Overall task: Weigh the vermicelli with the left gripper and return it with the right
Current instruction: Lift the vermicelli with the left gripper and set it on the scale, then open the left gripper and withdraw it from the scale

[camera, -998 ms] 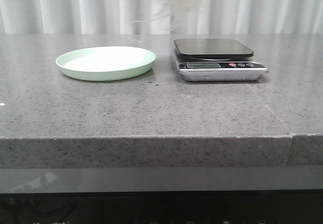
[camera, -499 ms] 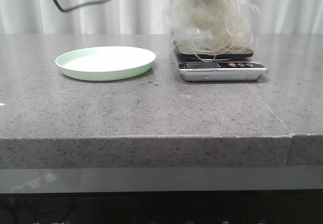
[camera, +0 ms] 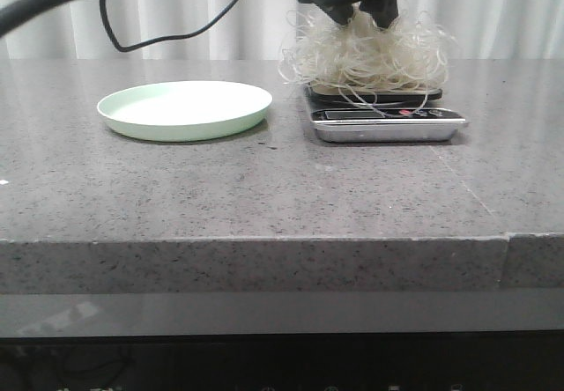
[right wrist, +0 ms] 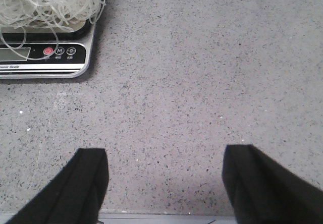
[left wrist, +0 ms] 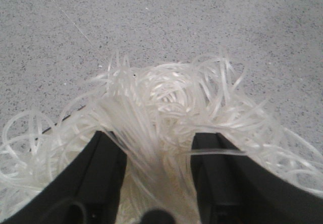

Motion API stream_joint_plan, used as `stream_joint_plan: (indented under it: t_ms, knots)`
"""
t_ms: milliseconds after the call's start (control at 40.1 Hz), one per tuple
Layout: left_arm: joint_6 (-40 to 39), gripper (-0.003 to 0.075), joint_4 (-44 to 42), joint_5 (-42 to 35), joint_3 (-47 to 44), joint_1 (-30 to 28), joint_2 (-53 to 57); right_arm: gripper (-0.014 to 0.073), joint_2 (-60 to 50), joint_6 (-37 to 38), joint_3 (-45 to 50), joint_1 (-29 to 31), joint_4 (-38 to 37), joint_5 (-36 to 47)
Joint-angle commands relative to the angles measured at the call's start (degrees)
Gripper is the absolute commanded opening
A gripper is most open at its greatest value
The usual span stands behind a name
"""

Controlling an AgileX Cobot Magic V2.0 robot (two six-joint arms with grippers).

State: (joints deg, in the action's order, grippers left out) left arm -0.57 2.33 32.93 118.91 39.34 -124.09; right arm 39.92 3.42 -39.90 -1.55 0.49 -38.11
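The vermicelli (camera: 366, 56), a fluffy whitish tangle of strands, rests on the black platform of the kitchen scale (camera: 388, 124). My left gripper (camera: 357, 12) hangs straight above it, with strands drawn up into a bunch between its two dark fingers (left wrist: 108, 168). In the left wrist view the gripper (left wrist: 159, 153) is open around the vermicelli (left wrist: 166, 98). My right gripper (right wrist: 164, 168) is open and empty over bare table to the right of the scale (right wrist: 45, 57). The vermicelli (right wrist: 45, 2) shows at that view's corner. The right gripper is out of the front view.
An empty pale green plate (camera: 185, 109) sits on the grey stone table left of the scale. A black cable (camera: 159, 34) hangs above the plate. White curtains close off the back. The table's front edge (camera: 264, 241) runs across the view.
The left gripper has come down with the vermicelli from above. The mass, hanging just over the scale half a second ago, now lies spread on the platform.
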Motion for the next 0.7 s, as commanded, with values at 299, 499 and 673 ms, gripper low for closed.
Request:
stream_joint_plan:
  t_ms: [299, 499, 673]
  knots:
    - [-0.23, 0.0409, -3.33, 11.64, 0.79, 0.41, 20.21, 0.0589, 0.26, -0.36, -1.94, 0.30, -0.49, 3.49]
    - [-0.32, 0.0409, -3.33, 7.75, -11.12, 0.52, 32.67, 0.0589, 0.26, -0.36, -1.94, 0.30, -0.49, 3.49]
    - [-0.32, 0.0409, -3.46, 1.25, -27.28, 0.52, 43.66, 0.0589, 0.26, -0.36, -1.94, 0.30, -0.49, 3.49]
